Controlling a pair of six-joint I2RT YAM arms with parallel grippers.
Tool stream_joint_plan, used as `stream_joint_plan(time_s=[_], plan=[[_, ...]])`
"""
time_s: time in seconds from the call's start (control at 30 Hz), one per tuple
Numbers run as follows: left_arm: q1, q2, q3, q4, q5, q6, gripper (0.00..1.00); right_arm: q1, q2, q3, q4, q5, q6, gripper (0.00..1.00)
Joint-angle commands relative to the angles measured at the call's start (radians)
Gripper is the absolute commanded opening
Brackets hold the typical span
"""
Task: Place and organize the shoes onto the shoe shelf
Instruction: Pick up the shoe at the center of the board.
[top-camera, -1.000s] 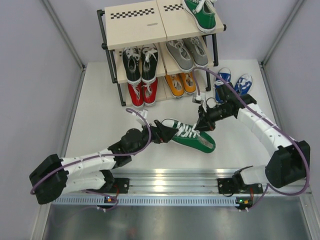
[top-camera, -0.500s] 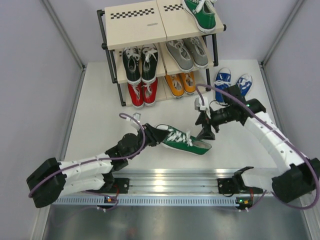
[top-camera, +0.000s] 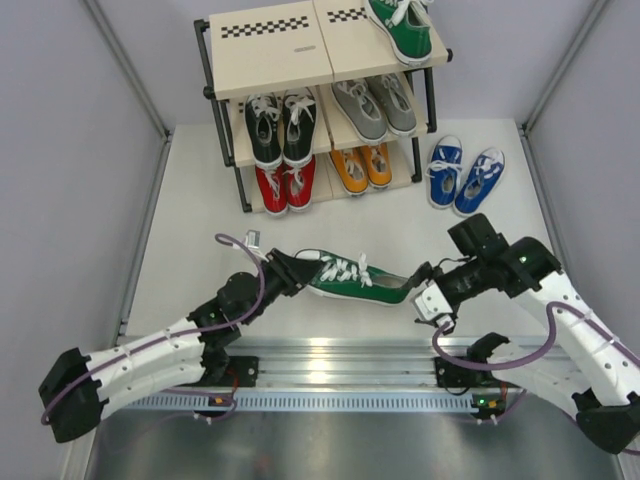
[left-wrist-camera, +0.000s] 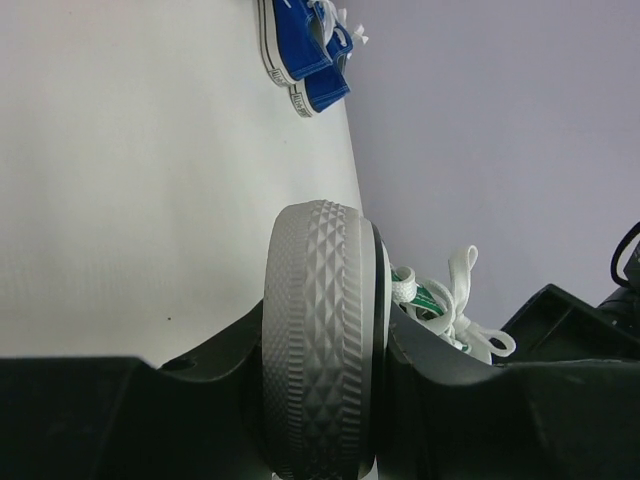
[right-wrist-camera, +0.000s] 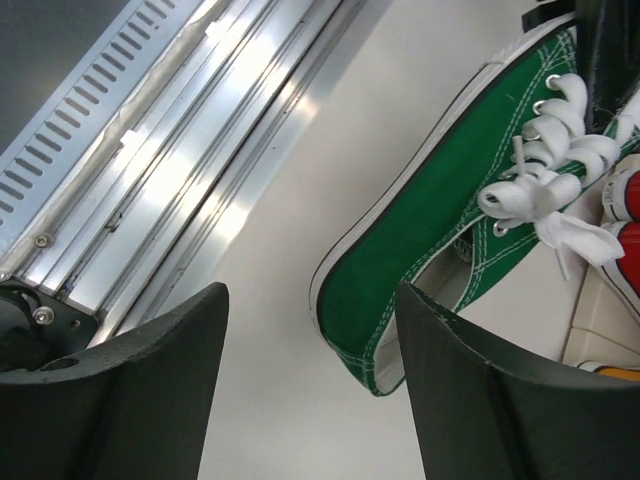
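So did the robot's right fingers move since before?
Yes: the right fingers pulled back from the blue shoes, toward the metal rail at the near edge.

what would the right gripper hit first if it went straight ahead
Probably the near end of the green shoe, which sits dead ahead of the open right gripper; depth is hard to judge.

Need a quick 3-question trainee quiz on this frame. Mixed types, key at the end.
1. Which gripper holds the green shoe in front of the shelf? A left, B right, C neither.
2. True or false: the right gripper is open and holds nothing.
3. Fill in: the pair standing on the table right of the shelf is ___.
Key: 1 A, the left gripper; 2 true; 3 blue.
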Motion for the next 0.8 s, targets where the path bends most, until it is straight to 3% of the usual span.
stream_joint_plan(time_s=[0.0,0.17,0.77], plan=[[0.004,-0.036,0.010,0.065,-0.008,-0.068,0.00,0.036,0.001,-0.011,0.000,0.032,-0.057,0.67],[0.004,-0.042,0.021,0.061,0.006,-0.070,0.00,0.045,0.033,-0.008,0.079,0.071,0.018,0.59],[0.004,-0.064,0.022,0.100,0.044,-0.097,0.00,0.076,0.084,-0.082,0.235,0.224,0.055,0.57]])
